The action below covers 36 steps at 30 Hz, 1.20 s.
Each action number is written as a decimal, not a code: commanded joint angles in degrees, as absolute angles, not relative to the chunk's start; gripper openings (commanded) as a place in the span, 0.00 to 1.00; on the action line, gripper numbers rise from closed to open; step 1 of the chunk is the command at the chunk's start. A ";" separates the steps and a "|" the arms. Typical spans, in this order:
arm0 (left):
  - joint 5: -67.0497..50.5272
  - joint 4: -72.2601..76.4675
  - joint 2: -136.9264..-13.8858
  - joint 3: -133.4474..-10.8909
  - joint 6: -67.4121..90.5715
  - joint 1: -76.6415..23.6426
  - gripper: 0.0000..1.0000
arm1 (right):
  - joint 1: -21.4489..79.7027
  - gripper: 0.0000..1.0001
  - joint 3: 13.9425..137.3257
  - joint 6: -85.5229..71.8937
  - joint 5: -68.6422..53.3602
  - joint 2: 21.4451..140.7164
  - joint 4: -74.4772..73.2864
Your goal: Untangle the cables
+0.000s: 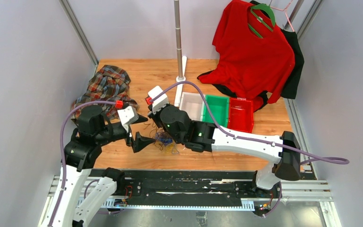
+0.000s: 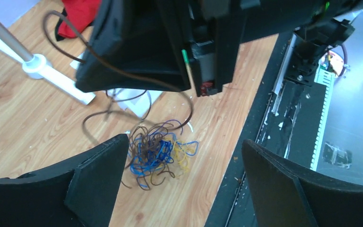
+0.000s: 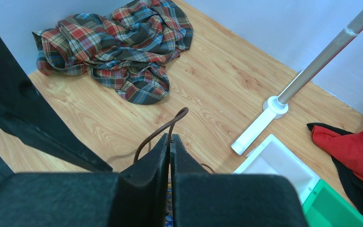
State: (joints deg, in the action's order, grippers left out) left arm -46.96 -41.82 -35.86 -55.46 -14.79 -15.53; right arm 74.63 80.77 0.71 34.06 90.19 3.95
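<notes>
Nearest the lens is my left gripper (image 2: 182, 145). Its fingers (image 2: 94, 179) are two black wedges at the bottom of the left wrist view, spread wide w/ nothing btwn them. The cables (image 2: 158, 153) lie as one small wad of blue, yellow and dark loops on the wood table (image 2: 38, 127). The wad sits under that gap, closer to one finger than the other, near the table's front edge and btwn my two arms.

My right gripper (image 3: 170, 138) is pinched tight on one brown strand (image 3: 165, 127). The strand loops out just past the tips, and in the left wrist view it runs from the wad up to the right gripper. I'd say it's held high on purpose: w/ one strand lifted, the rest should hang back so I can see where it snags.

The left is prob. open for the same reason, ready to pin or grab the wad as an anchor while the right pulls. W/o that anchor the whole wad likely lifts as one lump.

Task looks early, since most loops are knotted together and only this strand is partly out.

Plaid shirt (image 3: 118, 52), pole stand (image 3: 274, 106) and bins (image 3: 276, 165) are well apart from the wad, so not in the way.
</notes>
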 commanded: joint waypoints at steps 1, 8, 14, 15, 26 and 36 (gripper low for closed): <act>-50.06 -41.01 -35.77 -54.08 -15.77 -15.82 0.93 | 75.31 0.01 85.35 -1.56 34.73 92.49 -1.42; -35.35 -25.11 -33.24 -48.34 -8.18 -15.78 0.85 | 75.40 0.01 89.07 -5.22 34.10 94.61 -4.92; -30.11 -24.98 -32.45 -47.75 -9.95 -15.82 0.67 | 75.32 0.01 88.35 -6.38 32.88 93.95 -4.85; -29.65 -24.90 -32.05 -47.44 -10.22 -15.82 0.64 | 75.32 0.01 88.21 -6.46 32.56 93.83 -4.84; -23.83 -24.86 -29.92 -51.68 -12.26 -15.82 0.06 | 72.81 0.01 81.80 -9.13 25.15 89.87 -1.36; -32.59 -28.67 -35.09 -66.42 -12.58 -15.82 0.01 | 69.42 0.08 73.25 -10.06 13.92 85.43 8.66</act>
State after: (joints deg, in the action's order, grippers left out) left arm -28.62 -27.57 -32.97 -61.56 -12.21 -15.53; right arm 70.72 74.74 -9.28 19.29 87.55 2.76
